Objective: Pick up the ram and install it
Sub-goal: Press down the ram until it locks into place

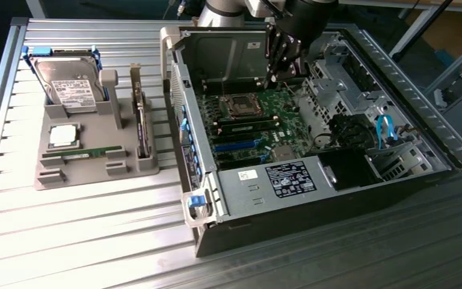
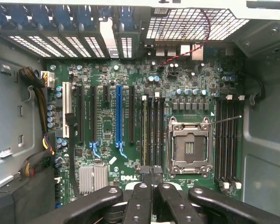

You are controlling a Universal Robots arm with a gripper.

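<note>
The arm hangs over the open computer case (image 1: 311, 150), its gripper (image 1: 286, 60) poised above the motherboard (image 1: 251, 123) near the back of the chassis. In the wrist view the gripper (image 2: 151, 175) shows its two black fingers pressed tip to tip, clenched with nothing between them as far as I can see; no green stick sits in the jaws.

The ram (image 1: 81, 154) lies well apart from the arm, out on the grey parts holder (image 1: 94, 174) on the bench (image 1: 70, 241), at the exterior view's left. It rests flat in its slot, just below the square silver processor (image 1: 63, 135) and beside the dark card (image 1: 141, 129) standing on edge. A hard drive (image 1: 69, 84) stands in the holder's far end.

On the board, the empty processor socket (image 2: 189, 147) has long memory slots (image 2: 154, 133) on both sides, and they look bare from here, though the dark slots make that hard to be sure of.

So I judge the task barely begun: the ram is not yet picked up, and both the grasp and the seating in a slot remain to be done.
</note>
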